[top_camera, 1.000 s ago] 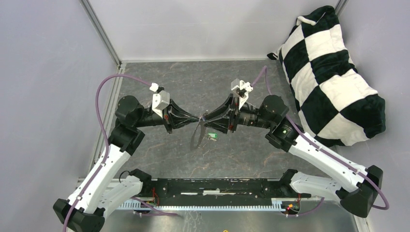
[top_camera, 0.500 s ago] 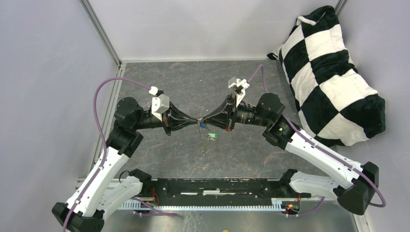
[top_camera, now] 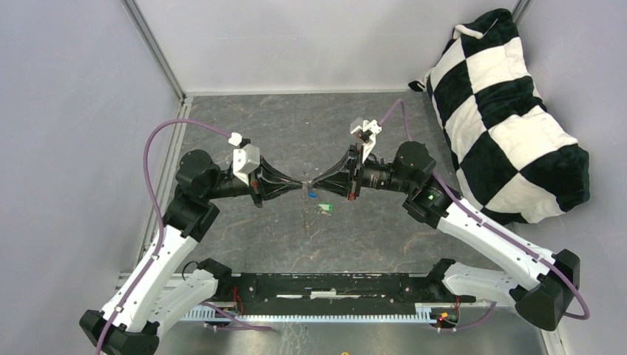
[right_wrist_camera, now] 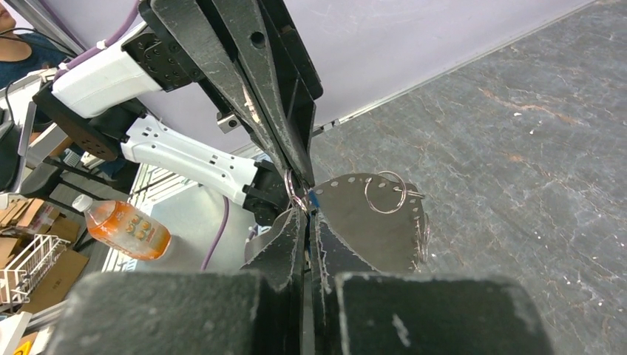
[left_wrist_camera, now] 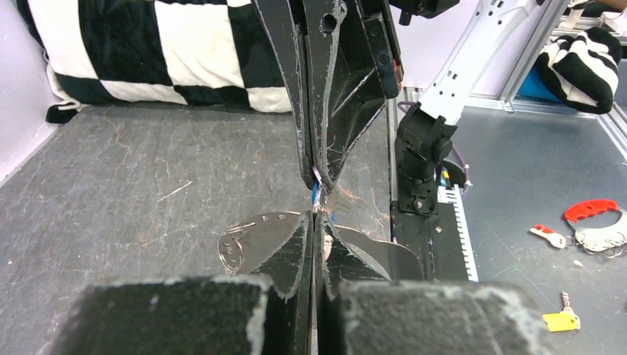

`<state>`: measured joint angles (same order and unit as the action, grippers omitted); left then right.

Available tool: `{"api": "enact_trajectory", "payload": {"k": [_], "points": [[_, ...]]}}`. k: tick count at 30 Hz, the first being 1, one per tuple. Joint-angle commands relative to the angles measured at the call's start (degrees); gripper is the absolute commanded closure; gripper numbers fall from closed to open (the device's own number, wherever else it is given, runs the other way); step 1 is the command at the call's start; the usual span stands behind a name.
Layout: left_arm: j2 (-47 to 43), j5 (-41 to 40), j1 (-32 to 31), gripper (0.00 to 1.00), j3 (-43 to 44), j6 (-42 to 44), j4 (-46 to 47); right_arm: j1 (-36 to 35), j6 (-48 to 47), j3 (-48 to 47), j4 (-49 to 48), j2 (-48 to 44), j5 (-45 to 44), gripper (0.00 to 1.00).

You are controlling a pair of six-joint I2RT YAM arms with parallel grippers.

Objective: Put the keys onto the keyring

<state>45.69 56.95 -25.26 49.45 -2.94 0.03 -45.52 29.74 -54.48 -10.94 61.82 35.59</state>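
My left gripper [top_camera: 301, 185] and right gripper [top_camera: 311, 186] meet tip to tip above the middle of the table, both shut. The keyring [top_camera: 305, 214] hangs edge-on below the tips as a thin line. In the left wrist view my left gripper [left_wrist_camera: 314, 217] pinches the keyring [left_wrist_camera: 251, 237], a grey beaded-edged loop spreading to both sides. In the right wrist view my right gripper [right_wrist_camera: 305, 211] pinches the keyring against the left fingertips, with the blue key just behind. The blue key [top_camera: 313, 195] shows just below the tips. The green key [top_camera: 323, 208] lies on the table beneath.
A black-and-white checkered pillow [top_camera: 510, 111] fills the back right corner. Grey walls close in the left and back. A black rail [top_camera: 333, 285] runs along the near edge between the arm bases. A small wire ring [right_wrist_camera: 384, 192] hangs on the keyring.
My right gripper closed and shifted slightly left. The keyring turned from a tilted sliver to edge-on. The blue key now shows below the tips. The green key has not moved.
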Motion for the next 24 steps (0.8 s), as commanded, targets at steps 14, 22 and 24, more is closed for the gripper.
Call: {"api": "enact_trajectory", "payload": {"k": [14, 22, 24], "points": [[-0.36, -1.07, -0.16, 0.98, 0.03, -0.23, 4.54, 1.21, 0.67, -0.66, 4.70, 1.83, 4.61, 1.00], [-0.24, -0.38, -0.14, 0.98, 0.14, -0.48, 4.63, 1.23, 0.99, -3.09, 5.93, 6.28, 7.41, 0.99], [-0.22, -0.19, -0.17, 0.98, -0.01, -0.44, 4.58, 1.24, 0.77, -4.01, 5.75, 6.27, 7.86, 0.95]]}}
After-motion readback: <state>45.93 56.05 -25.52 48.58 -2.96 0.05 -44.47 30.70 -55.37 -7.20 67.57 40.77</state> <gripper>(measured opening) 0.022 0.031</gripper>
